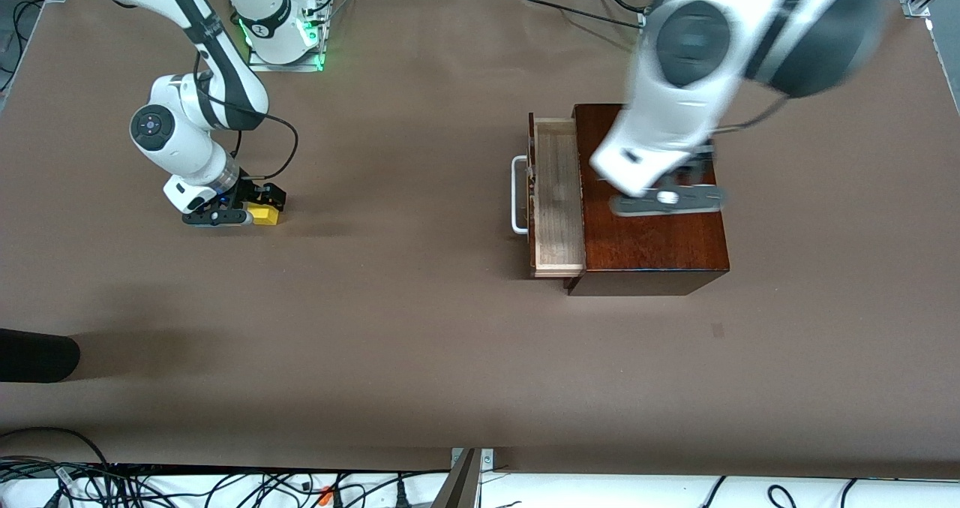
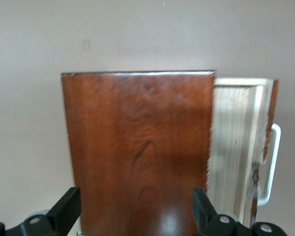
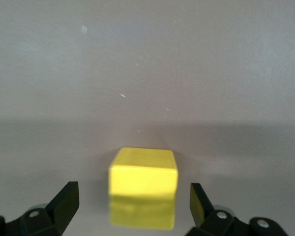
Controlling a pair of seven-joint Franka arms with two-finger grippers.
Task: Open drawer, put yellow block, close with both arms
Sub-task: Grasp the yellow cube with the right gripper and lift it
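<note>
The wooden box (image 1: 652, 230) stands on the brown worktop (image 1: 420, 328) toward the left arm's end, and serves as the landmark here. Its drawer (image 1: 558, 200) is pulled out of the box on the side that faces the right arm's end of the worktop, showing a pale wood lining with nothing in it. The white bar handle (image 1: 518, 195) sits on the drawer's dark front, pointing the same way.

The left end effector (image 1: 667, 199) hangs over the top of the box, clear of the drawer. In the left wrist view its two black fingers (image 2: 66, 211) are spread wide, one at each side of the polished lid (image 2: 137, 152), with nothing between them.

The yellow block (image 1: 263, 214) lies on the worktop well apart from the box, toward the right arm's end and at about the same depth from the front camera as the drawer. The right end effector (image 1: 238, 209) is down at the worktop, just beside the block. In the right wrist view its fingers (image 3: 64, 202) stand spread on either side of the block (image 3: 143, 177), apart from its faces, so the block is straddled and not pinched.
</note>
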